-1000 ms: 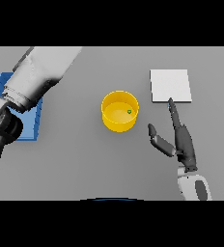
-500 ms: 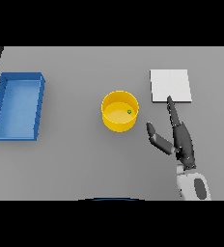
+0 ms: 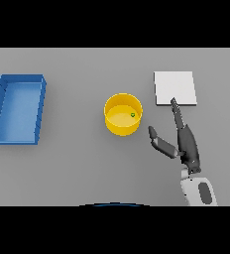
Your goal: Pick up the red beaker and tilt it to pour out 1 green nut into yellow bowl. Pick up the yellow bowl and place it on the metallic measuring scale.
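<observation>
A yellow bowl (image 3: pixel 123 114) stands at the table's middle with one small green nut (image 3: pixel 133 115) inside, near its right wall. To its upper right lies the flat pale metallic scale (image 3: pixel 175 88). My right hand (image 3: pixel 186 141) rests open to the right of the bowl and just below the scale, fingers straight and pointing up toward the scale, thumb spread left toward the bowl. It touches neither. No red beaker shows. My left hand is out of the picture.
A blue open tray (image 3: pixel 19 109) with raised walls sits at the table's left side.
My left arm, which covered the blue tray at the left one second ago, has pulled out of the picture. The right hand, bowl and scale have stayed in place.
</observation>
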You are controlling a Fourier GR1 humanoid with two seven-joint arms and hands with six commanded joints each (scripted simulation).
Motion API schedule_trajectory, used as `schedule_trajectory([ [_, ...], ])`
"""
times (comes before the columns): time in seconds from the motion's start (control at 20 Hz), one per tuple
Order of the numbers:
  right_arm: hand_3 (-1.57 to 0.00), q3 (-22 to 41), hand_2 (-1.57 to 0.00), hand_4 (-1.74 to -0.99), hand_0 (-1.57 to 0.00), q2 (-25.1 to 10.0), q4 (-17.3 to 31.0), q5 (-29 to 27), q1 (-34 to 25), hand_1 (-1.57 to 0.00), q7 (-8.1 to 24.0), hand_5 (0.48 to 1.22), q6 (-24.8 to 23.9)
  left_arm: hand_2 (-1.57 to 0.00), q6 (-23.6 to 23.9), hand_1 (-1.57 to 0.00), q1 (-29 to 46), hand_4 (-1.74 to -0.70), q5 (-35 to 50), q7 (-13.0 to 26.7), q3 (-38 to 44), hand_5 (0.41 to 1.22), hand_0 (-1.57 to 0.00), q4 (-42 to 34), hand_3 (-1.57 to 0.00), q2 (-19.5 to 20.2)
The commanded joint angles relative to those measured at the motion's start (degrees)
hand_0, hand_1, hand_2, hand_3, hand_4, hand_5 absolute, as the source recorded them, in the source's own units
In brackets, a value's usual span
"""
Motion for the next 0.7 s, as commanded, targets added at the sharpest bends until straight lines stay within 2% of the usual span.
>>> schedule_trajectory([
  [0.0,0.0,0.0,0.0,-1.046,0.0,0.0,-0.1,-0.1,0.5,0.0,-0.7,0.649,0.0,-1.57,1.2,-1.57,2.2,-1.74,1.0,1.5,0.0,1.221,-1.57,-2.6,-1.48,0.0],
  [0.15,0.0,-0.1,0.0,-1.026,0.0,-0.1,0.3,-0.8,0.8,0.0,-0.8,0.648,0.7,-1.57,3.7,-1.57,9.7,-1.74,5.0,6.8,0.3,1.221,-1.57,-12.5,-1.45,1.0],
  [0.2,0.0,0.4,0.0,-1.02,0.0,0.5,0.4,0.3,0.5,0.0,-0.1,0.645,-0.1,-1.57,5.3,-1.57,12.7,-1.74,6.1,7.7,0.1,1.221,-1.57,-16.4,-1.44,0.8],
  [0.3,0.0,0.1,0.0,-1.02,0.0,-0.2,-0.6,-0.4,1.1,0.0,-0.6,0.646,0.5,-1.57,8.1,-1.57,17.9,-1.74,7.4,9.5,-0.6,1.221,-1.57,-22.6,-1.45,0.9],
  [0.4,0.0,-0.3,0.0,-1.014,0.0,0.0,0.6,-1.6,0.5,0.0,-0.4,0.648,1.3,-1.57,10.2,-1.57,22.3,-1.74,8.9,11.0,-0.7,1.221,-1.57,-28.2,-1.48,1.2],
  [0.5,0.0,-0.5,0.0,-1.004,0.0,-0.6,0.0,-2.0,1.2,0.0,-2.0,0.648,1.6,-1.57,12.1,-1.57,25.8,-1.74,9.9,11.7,-1.1,1.221,-1.57,-32.9,-1.51,1.6],
  [0.6,0.0,-0.2,0.0,-1.006,0.0,0.1,0.7,-1.7,1.2,0.0,-1.5,0.647,1.2,-1.57,13.5,-1.57,28.4,-1.74,11.4,13.5,-1.5,1.173,-1.57,-35.6,-1.53,0.9],
  [0.65,0.0,-0.5,0.0,-1.012,0.0,-0.3,0.7,-2.1,0.9,0.0,-2.3,0.65,1.4,-1.57,14.3,-1.57,29.2,-1.74,12.0,14.6,-1.5,1.151,-1.57,-37.0,-1.54,1.1],
])
